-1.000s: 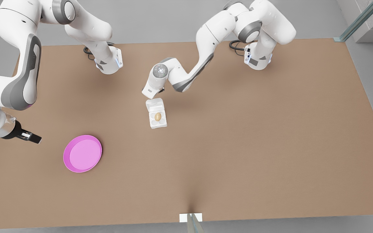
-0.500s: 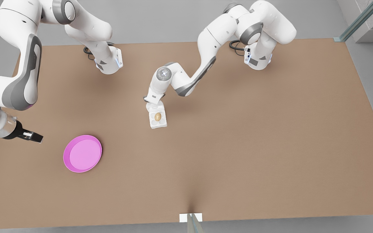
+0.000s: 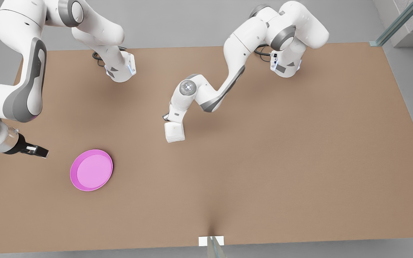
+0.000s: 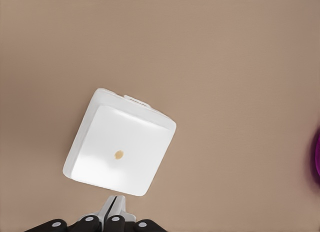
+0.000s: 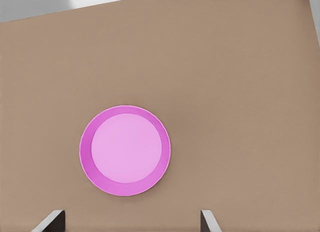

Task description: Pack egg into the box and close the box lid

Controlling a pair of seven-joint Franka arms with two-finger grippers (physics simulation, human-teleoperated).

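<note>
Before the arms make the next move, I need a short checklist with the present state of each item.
1. box lid down over the box: ok.
2. Lid fully latched: cannot tell.
3. egg inside: ok, a tan spot shows through the lid.
4. left gripper shut beside the box edge: ok.
5. right gripper open, waiting near the pink plate: ok.

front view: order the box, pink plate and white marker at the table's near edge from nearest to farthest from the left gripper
1. The box, lid down, right under the left gripper at the table's middle.
2. The pink plate, toward the front view's left, nearer the right gripper.
3. The white marker, at the near edge.
</note>
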